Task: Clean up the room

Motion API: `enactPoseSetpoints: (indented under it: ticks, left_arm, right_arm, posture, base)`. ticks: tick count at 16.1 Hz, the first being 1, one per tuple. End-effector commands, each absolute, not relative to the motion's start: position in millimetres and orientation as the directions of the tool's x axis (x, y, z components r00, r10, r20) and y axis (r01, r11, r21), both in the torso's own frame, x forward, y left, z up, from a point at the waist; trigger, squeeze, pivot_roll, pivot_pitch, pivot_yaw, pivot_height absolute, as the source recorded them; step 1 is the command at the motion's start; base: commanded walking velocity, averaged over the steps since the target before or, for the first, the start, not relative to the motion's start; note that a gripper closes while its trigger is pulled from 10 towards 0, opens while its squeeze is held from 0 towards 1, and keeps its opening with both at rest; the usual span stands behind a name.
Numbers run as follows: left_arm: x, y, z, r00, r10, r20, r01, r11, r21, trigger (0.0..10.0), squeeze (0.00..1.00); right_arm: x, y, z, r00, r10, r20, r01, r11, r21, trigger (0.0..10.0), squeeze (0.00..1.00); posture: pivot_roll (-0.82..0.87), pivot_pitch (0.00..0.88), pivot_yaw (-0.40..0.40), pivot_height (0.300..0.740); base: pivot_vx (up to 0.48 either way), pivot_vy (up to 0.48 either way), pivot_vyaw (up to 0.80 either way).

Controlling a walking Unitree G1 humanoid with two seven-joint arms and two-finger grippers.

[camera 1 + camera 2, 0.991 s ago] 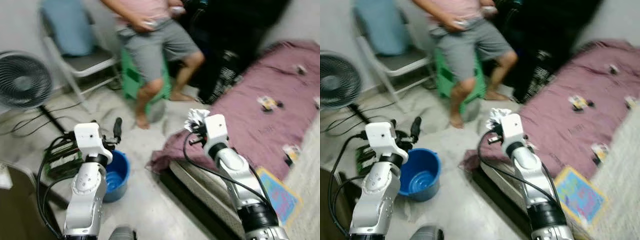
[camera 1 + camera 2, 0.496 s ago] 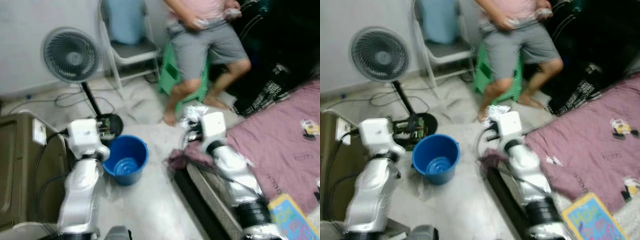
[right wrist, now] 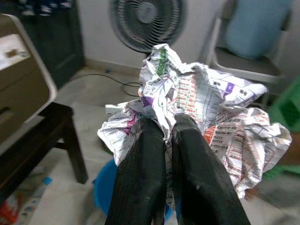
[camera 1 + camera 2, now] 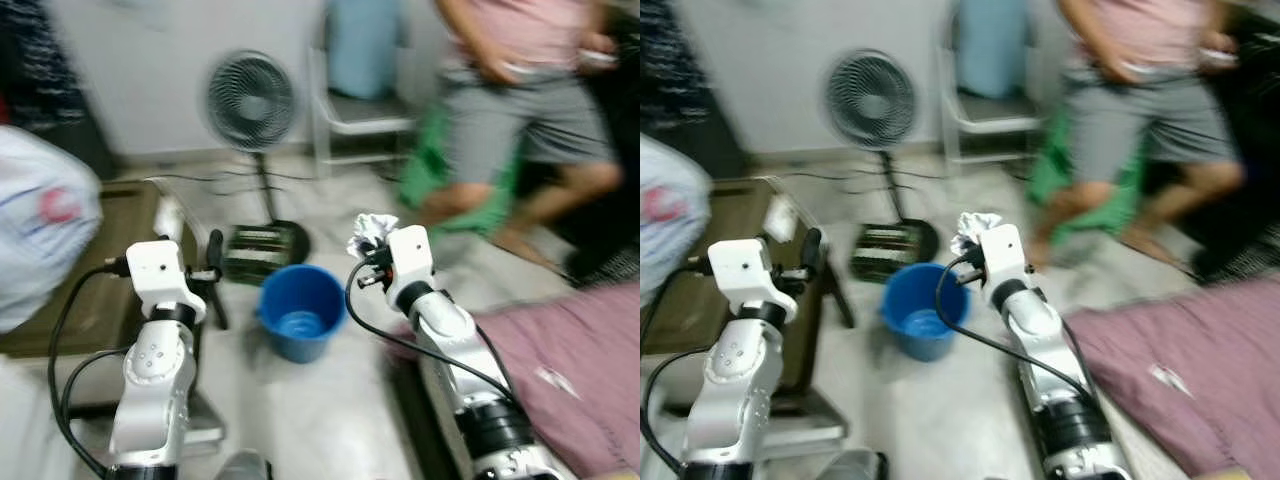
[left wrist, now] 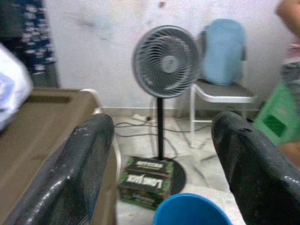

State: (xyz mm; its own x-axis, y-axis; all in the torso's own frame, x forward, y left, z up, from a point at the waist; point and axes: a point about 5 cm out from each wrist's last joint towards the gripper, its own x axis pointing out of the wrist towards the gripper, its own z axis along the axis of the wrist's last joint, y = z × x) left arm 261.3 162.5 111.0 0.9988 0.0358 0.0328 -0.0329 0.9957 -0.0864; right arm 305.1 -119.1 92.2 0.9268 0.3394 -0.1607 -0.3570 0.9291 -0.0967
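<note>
Right wrist view: the right pincer (image 3: 161, 140) has its two black fingers (image 3: 140, 178) pressed together on a crumpled wad of printed paper (image 3: 201, 103), white with red, green and purple print, which bulges out beyond the fingertips. Below and behind the wad sits the round blue plastic bucket (image 3: 105, 185), partly hidden by the fingers.

In the left eye view the wad is held up in the air at the end of the raised right arm, just to the right of the bucket (image 4: 300, 312) and above the level of its rim; the bucket stands on the pale floor (image 4: 330, 420) between the two arms. The left pincer (image 5: 161, 154) is held up at a similar height to the left of the bucket, its fingers (image 5: 79, 168) spread wide apart with nothing between them.

Beyond the bucket stands a grey pedestal fan (image 4: 250, 100) with a dark box bearing green print (image 4: 255, 262) on its round base. A white-framed chair with a light blue cushion (image 4: 362, 60) is against the wall. A person in grey shorts and a pink top (image 4: 520, 90) sits on a green stool at the upper right, blurred. A purple bedspread (image 4: 570, 350) covers the bed at the lower right. A brown cabinet (image 4: 90, 270) and a white plastic bag (image 4: 40, 230) are on the left.
</note>
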Motion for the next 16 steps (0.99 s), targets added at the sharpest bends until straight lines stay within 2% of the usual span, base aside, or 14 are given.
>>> enactPoseSetpoints:
  ticks: [1,4,15,16]
  left_arm:
    - [262.5,157.2,113.5,0.999,0.013,0.041,-0.009,0.996,-0.088,10.0,0.00]
    - [262.6,153.4,115.8,0.998,-0.018,0.059,0.025,0.994,-0.107,10.0,0.00]
    - [261.4,153.3,116.5,0.997,-0.029,0.067,0.036,0.993,-0.109,10.0,0.00]
    - [261.5,153.7,116.5,0.997,-0.029,0.067,0.037,0.994,-0.107,10.0,0.00]
  right_arm:
    - [306.1,-124.2,94.5,0.934,0.324,-0.151,-0.339,0.936,-0.090,10.0,0.00]
    - [306.7,-125.9,94.7,0.937,0.316,-0.150,-0.330,0.940,-0.080,10.0,0.00]
    - [306.7,-124.6,94.2,0.933,0.327,-0.152,-0.342,0.936,-0.087,10.0,0.00]
    - [306.7,-124.0,94.2,0.932,0.329,-0.152,-0.344,0.935,-0.086,10.0,0.00]
  posture:
    - [-0.02,0.000,-0.040,0.740]
    - [-0.03,0.000,-0.042,0.740]
    - [-0.02,0.000,-0.043,0.740]
    - [-0.02,0.000,-0.042,0.740]
  base:
    - [0.000,0.000,0.80]
    - [0.095,0.000,0.20]
    - [0.362,0.000,0.00]
    - [0.379,0.000,0.61]
